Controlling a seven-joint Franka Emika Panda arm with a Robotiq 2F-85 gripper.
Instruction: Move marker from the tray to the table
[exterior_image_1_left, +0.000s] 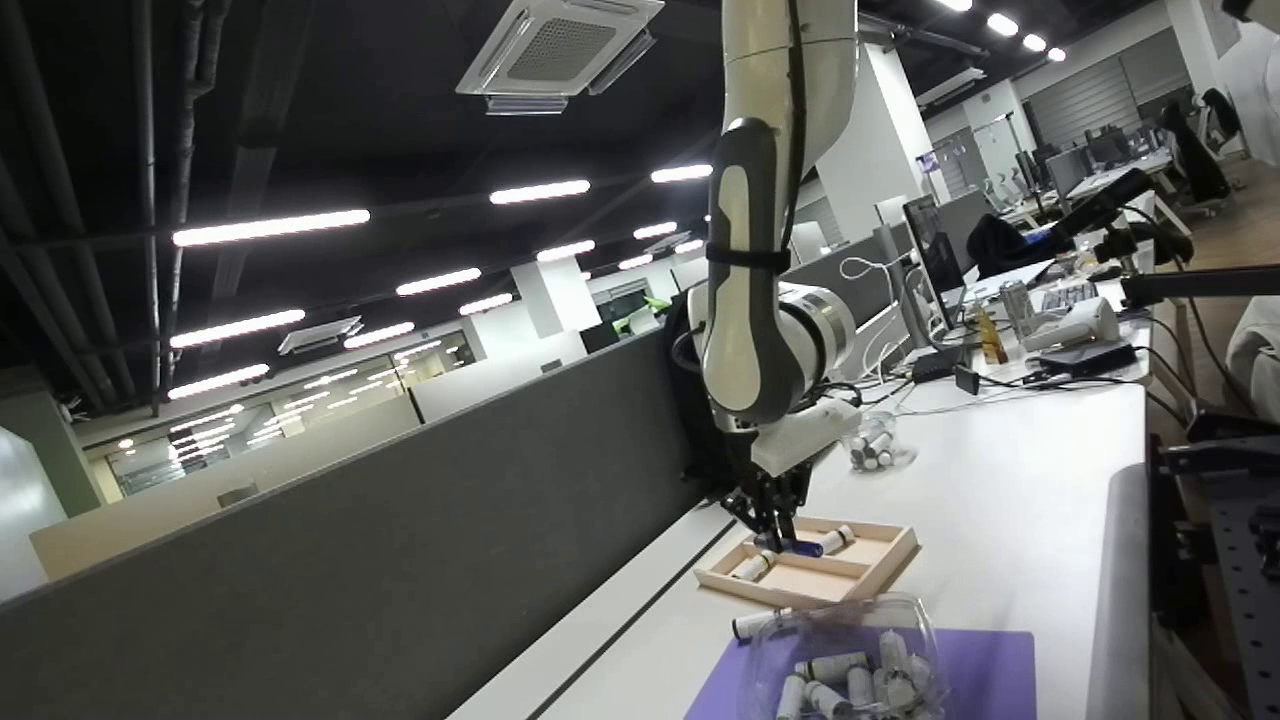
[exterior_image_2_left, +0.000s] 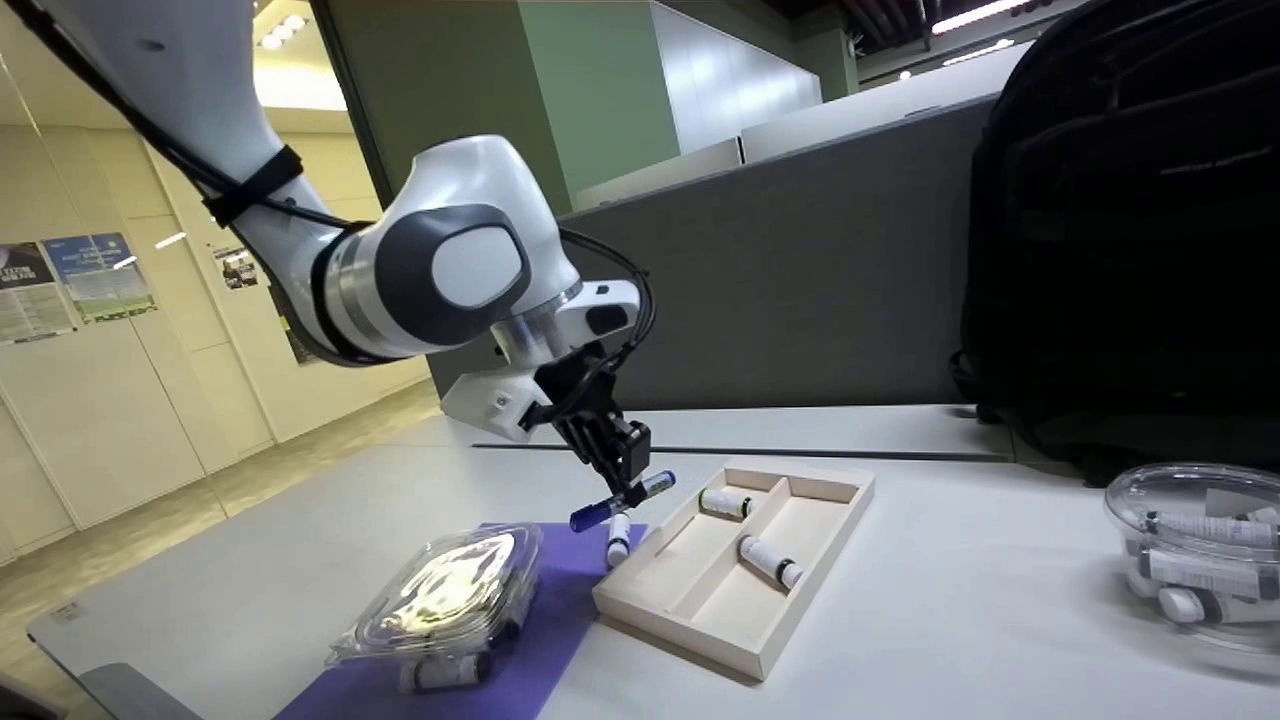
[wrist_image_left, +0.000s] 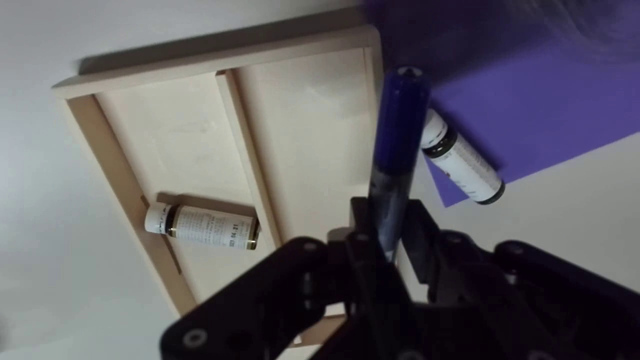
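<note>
Gripping the slim blue-capped marker (wrist_image_left: 401, 127) aloft near the shallow tan wooden tray (exterior_image_2_left: 680, 632), the black gripper (wrist_image_left: 389, 220) should swing clear, lay it level on the smooth white table (exterior_image_2_left: 950, 600), then release.

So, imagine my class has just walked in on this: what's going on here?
A robot arm's gripper is closed on a blue marker, holding it in the air near the wooden tray. The marker has not yet been set down on the white table. Two small bottles lie inside the tray.
</note>
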